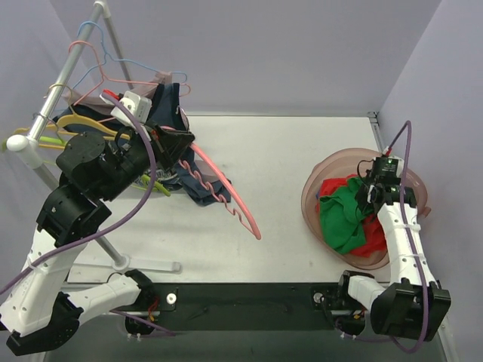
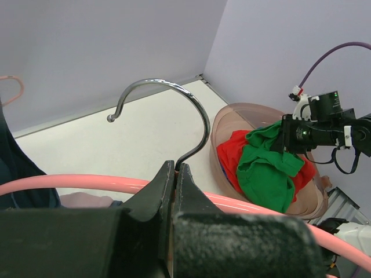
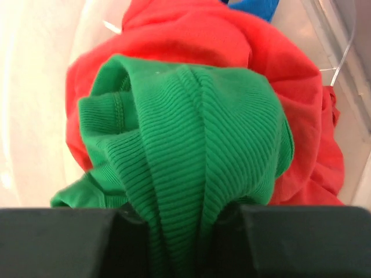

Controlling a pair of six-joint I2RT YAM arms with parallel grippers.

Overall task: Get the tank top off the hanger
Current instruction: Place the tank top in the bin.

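Looks nearly done to me. Left claw [image 2: 175, 174] pressed together on neck of pink hanger [image 2: 69, 182], just under metal hook [image 2: 174, 92]. Hanger arm in view looks bare. Right claw [image 3: 182, 226] pinching green tank top [image 3: 191, 133], bunched on red garment [image 3: 232, 40] inside basket [image 1: 313, 188] at right of counter [image 1: 302, 151]. Remaining, I judge: release top, back off. Navy clothes [image 1: 198, 192] by hanger, can't tell if attached.
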